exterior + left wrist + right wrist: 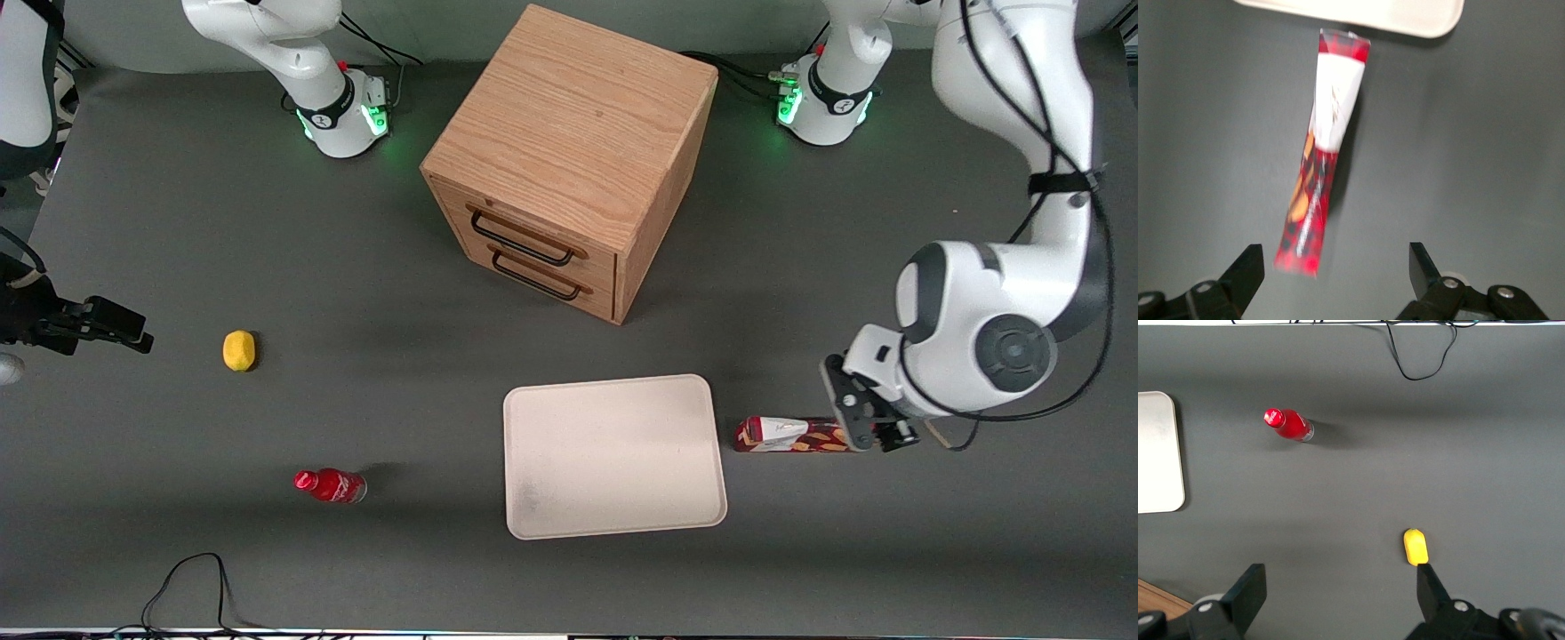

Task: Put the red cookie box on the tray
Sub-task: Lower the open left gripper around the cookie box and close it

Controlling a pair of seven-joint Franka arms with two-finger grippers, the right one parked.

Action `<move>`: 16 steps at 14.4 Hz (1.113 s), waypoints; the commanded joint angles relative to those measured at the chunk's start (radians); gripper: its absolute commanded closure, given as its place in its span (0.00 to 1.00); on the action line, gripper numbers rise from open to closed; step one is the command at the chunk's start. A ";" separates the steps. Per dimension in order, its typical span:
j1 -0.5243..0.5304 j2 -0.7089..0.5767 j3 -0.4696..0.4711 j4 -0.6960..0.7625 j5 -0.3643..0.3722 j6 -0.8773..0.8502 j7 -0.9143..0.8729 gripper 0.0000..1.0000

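Hovering my pincer (1331,267), fingers spread apart, over one end of the red cookie box (1323,157); its long axis runs straight away toward the tray (1405,17); I'd grasp across that narrow width.

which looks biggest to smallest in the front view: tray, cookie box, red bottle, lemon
1. tray
2. cookie box, its end under the open gripper
3. red bottle
4. lemon
All lie on the table, so nearness hardly skews this.
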 commanded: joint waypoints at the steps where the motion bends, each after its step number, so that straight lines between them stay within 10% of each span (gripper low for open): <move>1: -0.020 0.069 0.009 0.036 -0.029 0.057 0.047 0.04; 9: -0.036 0.194 0.011 0.025 -0.082 0.297 0.105 0.08; 11: -0.045 0.209 0.011 0.017 -0.076 0.328 0.110 0.36; 13: -0.051 0.209 0.012 0.020 -0.069 0.327 0.239 1.00; 16: -0.045 0.206 0.017 0.016 -0.079 0.316 0.286 1.00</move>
